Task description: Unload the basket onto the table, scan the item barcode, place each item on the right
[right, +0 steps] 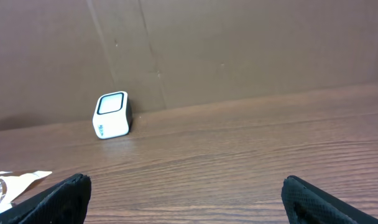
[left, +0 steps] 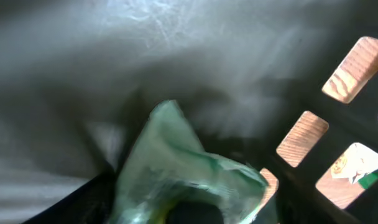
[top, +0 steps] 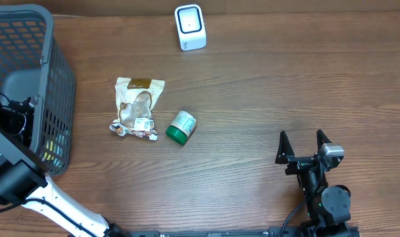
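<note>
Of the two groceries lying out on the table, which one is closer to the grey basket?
The tan snack pouch; the green-lidded jar lies beyond it, farther from the basket.

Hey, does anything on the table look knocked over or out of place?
The jar lies on its side just right of the bag, its green lid pointing toward the near edge, rather than standing. The bag lies flat and crumpled. The scanner stands upright. No spill shows.

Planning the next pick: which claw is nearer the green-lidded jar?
Right. The right claw stands open, right of the green-lidded jar; the left claw is farther off, inside the basket at the far left.
</note>
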`<state>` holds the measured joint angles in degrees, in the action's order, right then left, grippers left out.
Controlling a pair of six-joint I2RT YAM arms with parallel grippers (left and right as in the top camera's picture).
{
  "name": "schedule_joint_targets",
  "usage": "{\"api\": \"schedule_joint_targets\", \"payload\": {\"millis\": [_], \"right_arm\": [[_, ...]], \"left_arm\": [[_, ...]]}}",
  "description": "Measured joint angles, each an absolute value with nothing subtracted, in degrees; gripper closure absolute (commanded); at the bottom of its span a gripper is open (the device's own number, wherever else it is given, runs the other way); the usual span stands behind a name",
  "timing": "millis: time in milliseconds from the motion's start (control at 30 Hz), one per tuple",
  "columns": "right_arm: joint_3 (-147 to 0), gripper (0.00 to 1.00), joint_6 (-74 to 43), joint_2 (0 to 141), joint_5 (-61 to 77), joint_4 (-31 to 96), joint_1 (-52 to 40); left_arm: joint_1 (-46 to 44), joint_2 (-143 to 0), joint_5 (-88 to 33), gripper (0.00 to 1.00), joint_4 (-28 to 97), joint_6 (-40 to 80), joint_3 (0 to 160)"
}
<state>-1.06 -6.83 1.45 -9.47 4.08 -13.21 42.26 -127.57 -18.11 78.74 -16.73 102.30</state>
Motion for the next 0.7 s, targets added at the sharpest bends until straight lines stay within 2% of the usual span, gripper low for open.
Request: {"api": "schedule_joint_targets", "payload": {"millis": [100, 167, 233, 700], "right_arm": [[-1.1, 0.0, -6.9, 1.5, -9.5, 4.0, -13.2], [-1.1, 0.0, -6.8, 1.5, -9.5, 4.1, -13.2], [-1.1, 0.0, -6.9, 1.5, -9.5, 4.1, -13.2], [-1.1, 0.0, -6.9, 1.5, -9.5, 4.1, -13.2]], "left_arm": [[42.3, -127.7, -17.8, 0.56, 78.6, -16.7, 102.3], [42.3, -127.7, -17.3, 0.79, 78.2, -16.3, 102.3], [42.3, -127.7, -16.3, 0.96, 78.0, -15.9, 102.3], [41.9, -128.0, -12.1, 0.96, 80.8, -9.6, 104.9]]}}
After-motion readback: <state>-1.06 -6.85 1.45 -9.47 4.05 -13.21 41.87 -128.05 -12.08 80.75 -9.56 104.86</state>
